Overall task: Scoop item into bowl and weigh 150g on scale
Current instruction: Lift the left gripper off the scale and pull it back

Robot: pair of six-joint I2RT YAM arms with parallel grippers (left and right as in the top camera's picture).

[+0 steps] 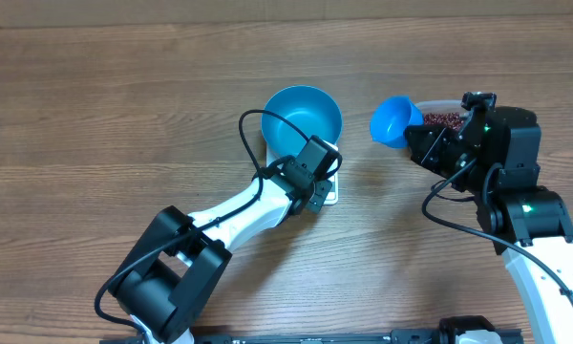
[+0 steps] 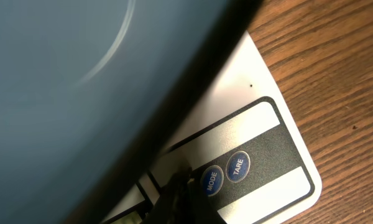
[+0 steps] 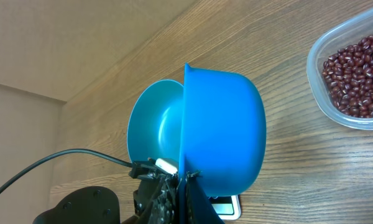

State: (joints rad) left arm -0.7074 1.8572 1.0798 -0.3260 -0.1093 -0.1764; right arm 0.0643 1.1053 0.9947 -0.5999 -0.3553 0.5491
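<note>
Two arms, two grippers. One bowl (image 1: 304,117): round, deep, bright blue, seated on the scale, inside showing bare blue only. One scale (image 1: 330,195): flat, white, square, largely covered by the bowl from overhead, only its front part exposed around the left gripper. Two round blue buttons on the scale's grey front strip, read from the left wrist view: MODE (image 2: 212,180) and TARE (image 2: 237,165), side by side. Left gripper (image 1: 312,178): closed down narrow, nothing between the fingers, dark tip lowered to the front strip just beside MODE; actual contact not discernible. One scoop (image 1: 392,121): small, same bright blue, clamped at its handle end by the right gripper (image 1: 418,137), fingers closed tight on it; carried tilted above the table between bowl and tub, overlapping the tub's near rim from overhead, hollow showing plain blue. One tub (image 3: 315,93): clear plastic, rounded-rectangular, standing on the table well apart from the scale, partly hidden from overhead by the right arm. Beans (image 3: 355,74): one loose heap, small, dark red-brown, far too many to count, all inside the tub. One table (image 1: 124,96): brown wood grain, bearing scale and tub. One black cable (image 1: 253,134): looped from the left arm beside the bowl.
</note>
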